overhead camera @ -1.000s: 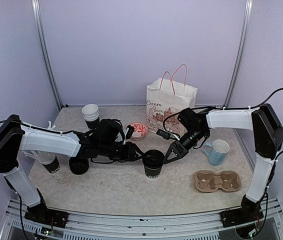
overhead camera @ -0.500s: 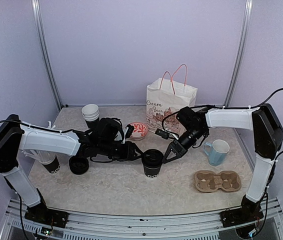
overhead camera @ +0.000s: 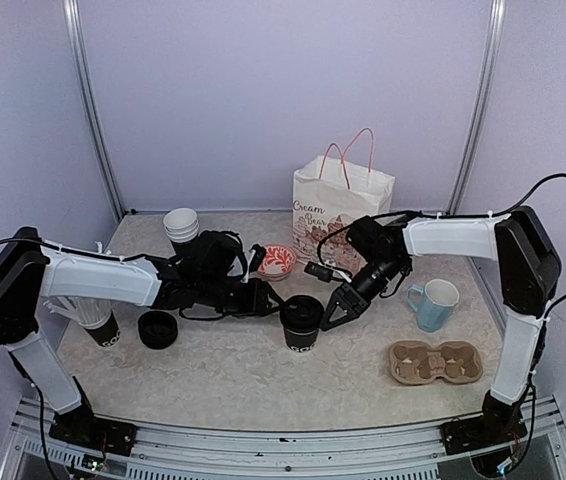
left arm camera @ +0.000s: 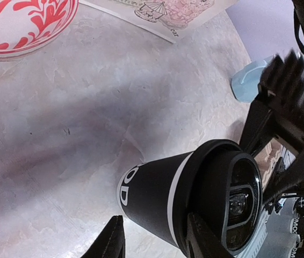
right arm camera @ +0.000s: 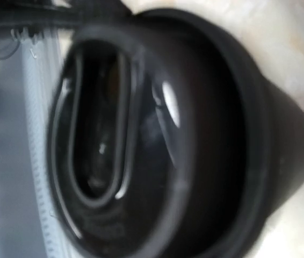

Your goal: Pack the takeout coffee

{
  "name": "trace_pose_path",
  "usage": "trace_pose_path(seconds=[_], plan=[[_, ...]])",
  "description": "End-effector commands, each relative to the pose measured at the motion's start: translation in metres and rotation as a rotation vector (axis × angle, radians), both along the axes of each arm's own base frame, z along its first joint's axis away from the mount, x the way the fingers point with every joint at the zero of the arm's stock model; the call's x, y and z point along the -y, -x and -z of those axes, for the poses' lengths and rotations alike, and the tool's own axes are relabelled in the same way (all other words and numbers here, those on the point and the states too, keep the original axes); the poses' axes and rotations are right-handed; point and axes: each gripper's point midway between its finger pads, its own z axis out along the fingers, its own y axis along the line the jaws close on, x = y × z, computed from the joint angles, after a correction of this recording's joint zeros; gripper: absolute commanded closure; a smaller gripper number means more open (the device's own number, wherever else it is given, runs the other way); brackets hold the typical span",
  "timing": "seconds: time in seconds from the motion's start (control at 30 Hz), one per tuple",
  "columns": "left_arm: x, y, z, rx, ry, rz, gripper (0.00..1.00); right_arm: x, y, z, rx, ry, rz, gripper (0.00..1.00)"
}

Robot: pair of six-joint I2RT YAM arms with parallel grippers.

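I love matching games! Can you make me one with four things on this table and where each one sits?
Things:
1. lidded black cup
2. light-blue mug
3. cardboard cup tray
4. red-patterned bowl

Places:
A. near the table's front right, with nothing in it
B. just left of the paper bag
C. mid-table, between the left tool and right tool
D. at the right, just behind the tray

Pairs: 1-C, 2-D, 3-A, 4-B

lilac walls [overhead camera: 283,90], marbled tabletop [overhead camera: 243,375]
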Motion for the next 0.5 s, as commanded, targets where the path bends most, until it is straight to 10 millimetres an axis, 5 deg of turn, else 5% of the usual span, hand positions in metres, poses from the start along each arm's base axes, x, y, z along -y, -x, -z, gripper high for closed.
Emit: trace_pose_path(seconds=[0.0,0.23,0.47], plan=[[-0.023,0.013,0.047,-0.057,-0.198,0.034,0.60,-0.005,0.018,0.009,0.147,0.019,-0.112,0.50],[-0.005,-0.007,-0.012,0.107,-0.131,0.061,0.50,-0.002,0.035,0.005,0.135,0.009,-0.161,0.44],[-0.012,-0.013,-0.078,0.246,-0.081,0.034,0.45,0.030,0.002,-0.014,0.299,0.096,-0.076,0.46]])
